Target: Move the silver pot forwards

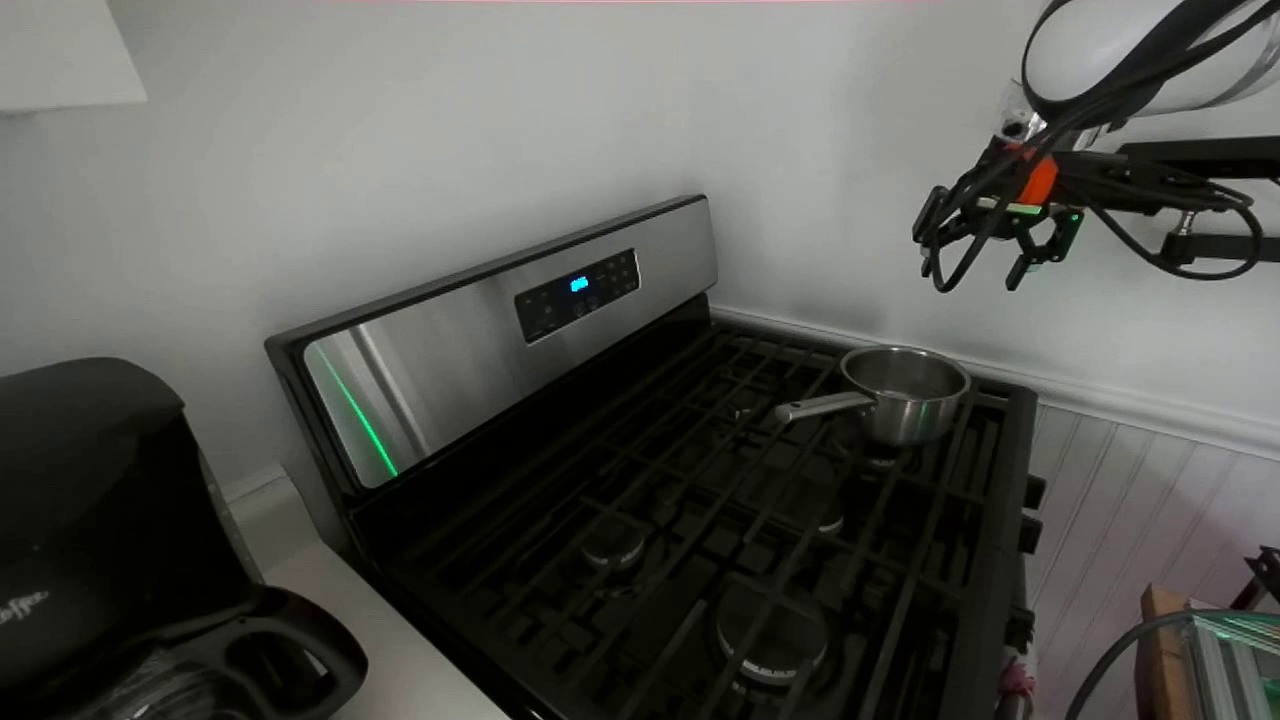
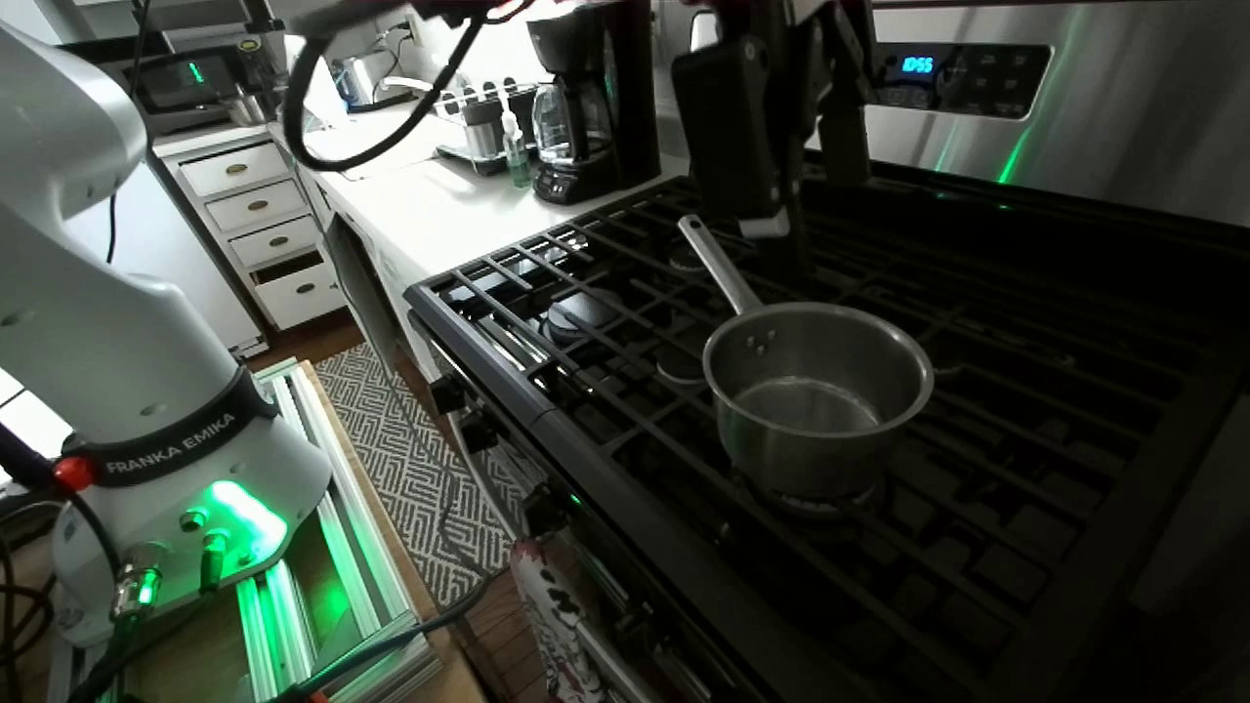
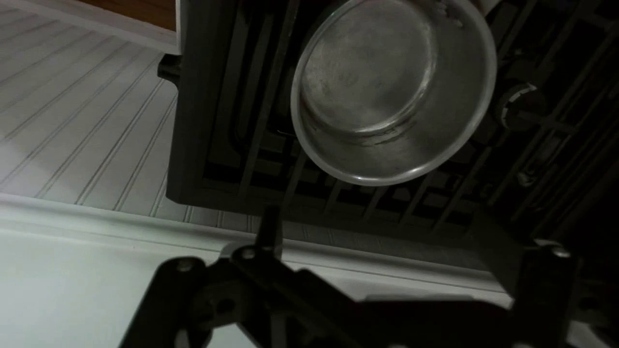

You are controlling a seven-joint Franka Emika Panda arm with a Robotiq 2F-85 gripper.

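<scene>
Black 2-fingered gripper (image 3: 408, 241) hung high, small round silver metal pot (image 1: 915, 415) sat below!
The gripper's jaws stood wide apart with just air between them, well away from the pot. And there was the pot, upright on the black metal grates (image 1: 923, 552) of the black gas stove (image 1: 990, 560), near the front edge (image 2: 488, 353) with its knobs (image 1: 1032, 492), at the end beside the white wall (image 1: 1110, 350)! Its 1 long, straight silver handle (image 1: 825, 405) pointed away from that wall, towards the side where the black coffee maker (image 2: 635, 88) stood. Up on the brushed-steel back panel (image 1: 450, 370), in an exterior view, blue digits (image 2: 917, 64) glowed 10:55!
</scene>
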